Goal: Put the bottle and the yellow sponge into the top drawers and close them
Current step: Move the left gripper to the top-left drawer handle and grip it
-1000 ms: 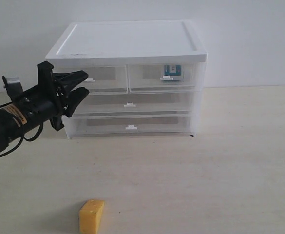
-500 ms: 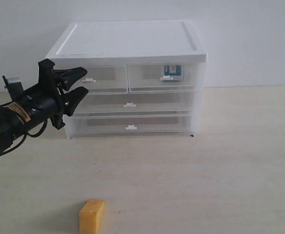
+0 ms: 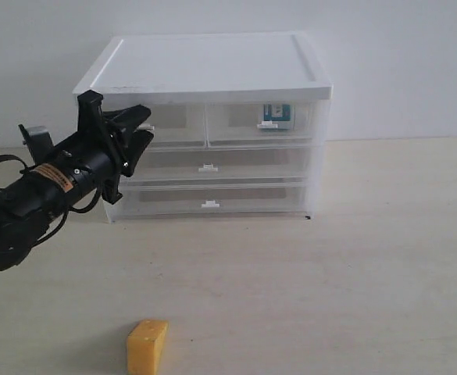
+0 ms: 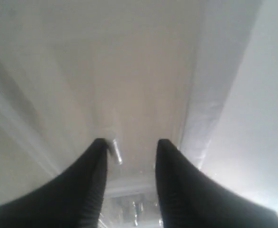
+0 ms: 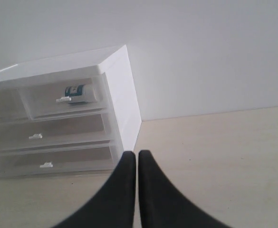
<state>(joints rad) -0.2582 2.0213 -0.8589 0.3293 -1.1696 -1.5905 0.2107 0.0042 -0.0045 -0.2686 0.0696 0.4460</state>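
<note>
Closing in on the cabinet [image 3: 212, 66]: the left claw [image 3: 148, 123] has moved up and right over the last second and now sits at 10 o'clock in the exterior view, against the front of the top-left drawer [image 3: 173, 125]. Its jaws have narrowed but are still apart. In the left wrist view the fingers [image 4: 93, 171] stand with a clear gap, and the drawer's white tab [image 4: 116, 152] is just beside one fingertip, not yet pinched.

Judgement: this is the reach for the tab, to pull the drawer open for the sponge. No grip on it yet, and the drawer looks shut.

The sponge [image 3: 147, 346] lies on the table [image 3: 369, 258] at 7 o'clock, well apart from cabinet and claw, untouched.

The bottle [image 3: 276, 114] is already inside the top-right drawer [image 3: 244, 125], at 1 o'clock, behind that drawer's tab. That drawer looks shut, so the bottle half reads as done.

The right claw [image 5: 137, 153] hangs clear of the cabinet, fingers pressed together, holding nothing.

Writing: yellow sticker [image 3: 56, 176] on the left arm, print too small to read. Bottle label is teal-blue with a white patch, no words legible. No brand seen on the cabinet.
</note>
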